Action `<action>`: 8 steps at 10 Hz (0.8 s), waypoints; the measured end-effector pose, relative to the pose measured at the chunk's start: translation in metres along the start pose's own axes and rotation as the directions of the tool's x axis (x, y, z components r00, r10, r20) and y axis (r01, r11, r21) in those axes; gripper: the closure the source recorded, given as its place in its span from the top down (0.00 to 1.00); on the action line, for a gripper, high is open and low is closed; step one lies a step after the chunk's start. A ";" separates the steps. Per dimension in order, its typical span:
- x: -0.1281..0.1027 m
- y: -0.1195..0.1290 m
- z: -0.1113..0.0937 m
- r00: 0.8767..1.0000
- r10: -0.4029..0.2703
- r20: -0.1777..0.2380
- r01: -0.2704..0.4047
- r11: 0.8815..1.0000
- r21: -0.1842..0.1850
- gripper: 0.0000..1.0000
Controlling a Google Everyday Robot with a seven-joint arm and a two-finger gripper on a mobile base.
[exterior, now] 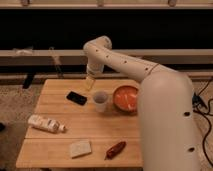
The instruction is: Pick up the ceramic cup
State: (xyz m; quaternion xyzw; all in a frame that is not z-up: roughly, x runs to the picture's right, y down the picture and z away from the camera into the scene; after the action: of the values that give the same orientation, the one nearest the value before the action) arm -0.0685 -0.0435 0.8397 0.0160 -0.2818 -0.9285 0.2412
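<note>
The ceramic cup point(100, 100) is a small plain white cup standing upright near the middle of the wooden table point(60, 127), just left of the orange bowl point(125, 98). My gripper point(90, 83) hangs from the white arm over the table's back edge, a little above and behind-left of the cup, apart from it. It holds nothing that I can see.
A black phone point(77, 98) lies left of the cup. A white bottle point(45, 123) lies on its side at the left. A pale sponge point(80, 148) and a red pepper point(116, 149) lie near the front edge. My arm's bulk covers the table's right side.
</note>
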 end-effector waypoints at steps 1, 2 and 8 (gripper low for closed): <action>0.000 0.000 0.000 1.000 0.000 0.000 0.000 1.000 0.000 0.80; 0.000 0.000 0.000 1.000 0.000 0.000 0.000 1.000 0.000 0.80; 0.000 0.000 0.000 1.000 -0.001 0.000 0.001 1.000 0.000 0.80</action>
State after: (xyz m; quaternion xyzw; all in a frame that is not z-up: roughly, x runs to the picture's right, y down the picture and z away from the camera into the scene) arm -0.0688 -0.0434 0.8397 0.0162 -0.2817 -0.9286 0.2409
